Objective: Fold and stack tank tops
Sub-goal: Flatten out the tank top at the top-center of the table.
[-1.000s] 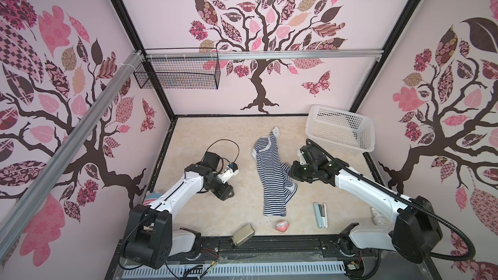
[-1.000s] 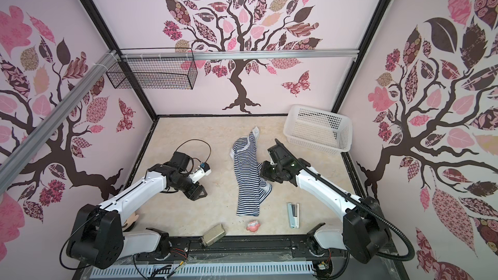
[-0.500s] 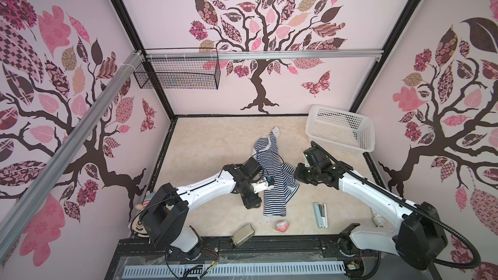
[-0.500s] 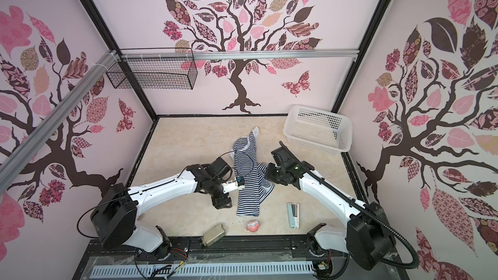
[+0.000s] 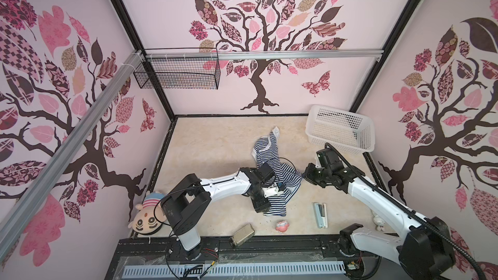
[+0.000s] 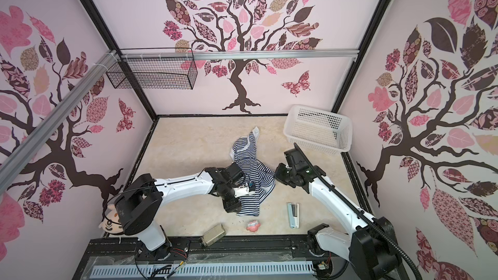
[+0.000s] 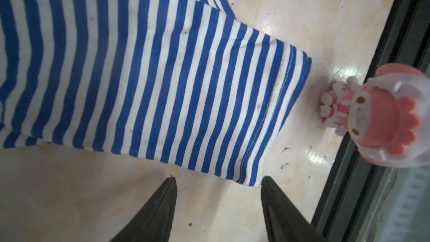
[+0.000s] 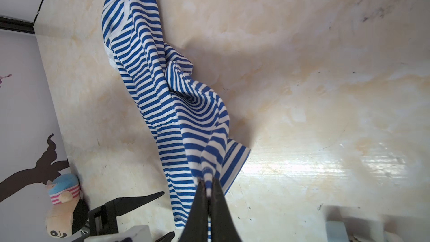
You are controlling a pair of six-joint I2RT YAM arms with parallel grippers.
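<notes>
A navy-and-white striped tank top (image 5: 270,154) (image 6: 249,154) lies crumpled lengthwise in the middle of the table. My right gripper (image 5: 304,176) (image 6: 275,176) is at its right edge. In the right wrist view the gripper (image 8: 208,182) is shut on a pinched fold of the striped cloth (image 8: 162,89). My left gripper (image 5: 262,208) (image 6: 232,208) hangs over the near left corner of the hem. In the left wrist view it (image 7: 218,179) is open, nothing between its fingers, with the hem corner of the tank top (image 7: 162,77) just beyond its tips.
A white plastic basket (image 5: 339,130) stands at the back right. Near the front edge lie a stapler (image 5: 320,214), a pink figurine (image 5: 282,226) (image 7: 372,112) and a small tin (image 5: 242,234). A plush doll (image 5: 147,216) leans in the front left corner. A wire basket (image 5: 177,74) hangs on the wall.
My left arm has swung from the left side of the table across to the tank top's near hem. The right gripper has kept its hold and shifted slightly right.
</notes>
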